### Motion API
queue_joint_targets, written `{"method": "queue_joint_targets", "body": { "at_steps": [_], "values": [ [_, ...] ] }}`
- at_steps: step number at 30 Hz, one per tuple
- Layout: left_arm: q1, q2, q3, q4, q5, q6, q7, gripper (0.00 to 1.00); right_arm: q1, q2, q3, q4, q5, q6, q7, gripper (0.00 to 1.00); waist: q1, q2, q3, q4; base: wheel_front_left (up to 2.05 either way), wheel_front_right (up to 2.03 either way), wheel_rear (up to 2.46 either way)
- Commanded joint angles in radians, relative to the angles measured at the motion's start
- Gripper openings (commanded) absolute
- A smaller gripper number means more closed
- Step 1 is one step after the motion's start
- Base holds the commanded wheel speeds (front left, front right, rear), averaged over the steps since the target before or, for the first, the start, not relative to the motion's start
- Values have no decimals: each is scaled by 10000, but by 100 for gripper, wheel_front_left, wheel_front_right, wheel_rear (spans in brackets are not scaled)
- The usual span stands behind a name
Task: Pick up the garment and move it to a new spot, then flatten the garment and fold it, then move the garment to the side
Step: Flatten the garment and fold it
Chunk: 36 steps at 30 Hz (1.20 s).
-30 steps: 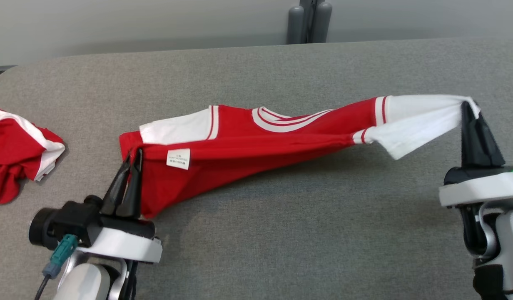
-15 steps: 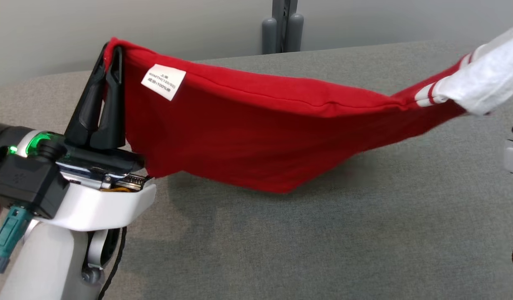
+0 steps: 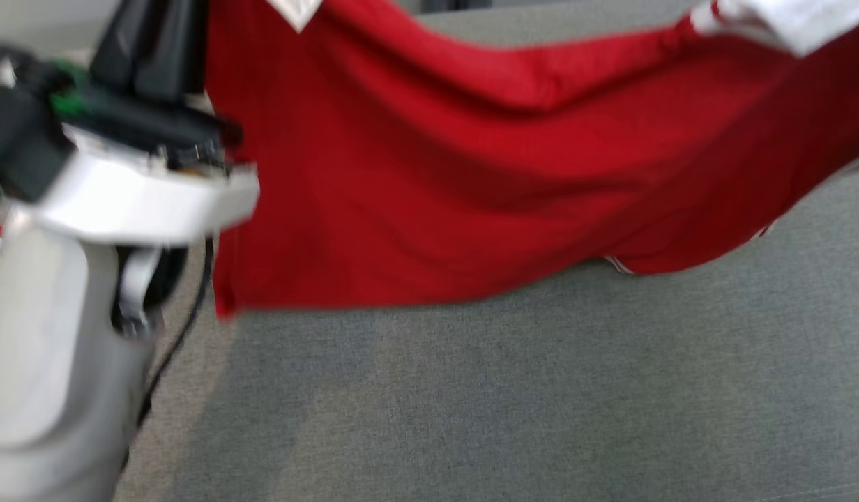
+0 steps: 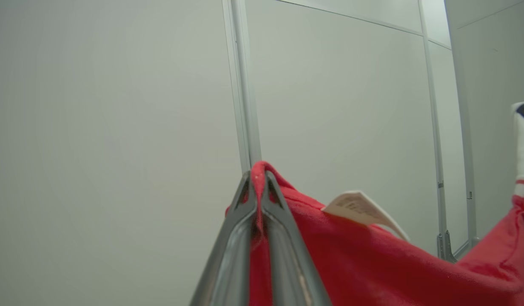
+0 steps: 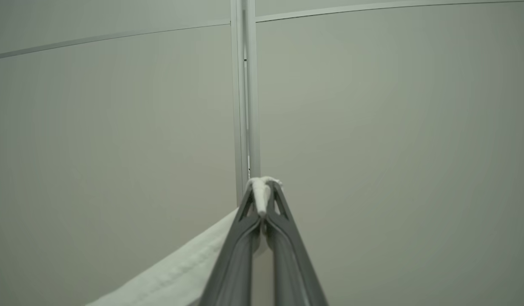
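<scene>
Table: grey felt-like table [image 3: 506,404], seen below the hanging cloth.
Forearm: pale forearm [image 3: 46,362], blurred, over the table's left edge; a black cable [image 3: 184,328] dangles beside it.
Garment: red garment [image 3: 471,174] held up as a sagging sheet above the table and strung between both hands. It hides part of the table's far edge. Its lower hem is close to the surface, but contact cannot be told.
Left hand: left hand [image 4: 258,178] has its fingers together, clamped on the garment's red top corner; the care label [image 4: 360,208] is just beside it.
Right hand: right hand [image 5: 262,191] has its fingers together, pinching a fold of the white sleeve [image 5: 181,272].
Behind: pale wall panels [image 4: 117,127] and a metal post [image 4: 245,85].
</scene>
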Motion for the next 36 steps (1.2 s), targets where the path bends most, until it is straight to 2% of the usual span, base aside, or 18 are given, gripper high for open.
{"method": "queue_joint_targets", "body": {
  "at_steps": [1,6,10,15,19,23,29,32,36],
  "values": [
    [-743,2,25,391,-82,-183,9,0,-625,-229,117,405,120,1,-76,0,0,0,510,-48,0,0,0],
    [-3167,-247,-156,2370,-125,-731,-40,0,-3083,-806,766,2262,314,1,-585,0,0,0,1054,71,0,0,0],
    [-4997,-619,-240,4198,-129,-945,-357,0,-5178,-1052,1408,3895,508,1,-1224,0,0,0,1260,258,0,0,0],
    [-6882,-899,-143,6528,-167,-1075,-811,0,-7424,-886,2054,6075,1044,2,-1953,0,0,0,1396,491,0,0,0],
    [-7762,-1211,-223,8424,-304,-1221,-1026,0,-8435,-707,2232,7774,1043,1,-2273,0,0,0,1418,678,0,0,0],
    [-8065,-1446,-252,10239,-411,-1293,-1344,0,-8404,-208,2391,9098,879,2,-2333,0,0,0,1469,724,0,0,0],
    [-7454,-1641,-387,12162,-468,-1451,-1750,0,-7154,295,2909,10554,1040,2,-2334,0,0,0,1627,683,0,0,0],
    [-6847,-1754,-347,12608,-591,-1519,-1854,0,-6226,442,3081,10913,1352,1,-2337,0,0,0,1627,697,0,0,0],
    [-5460,-1863,-54,12482,-710,-1546,-1863,0,-4850,581,3176,11029,1789,1,-2338,0,0,0,1521,668,0,0,0]
  ]
}}
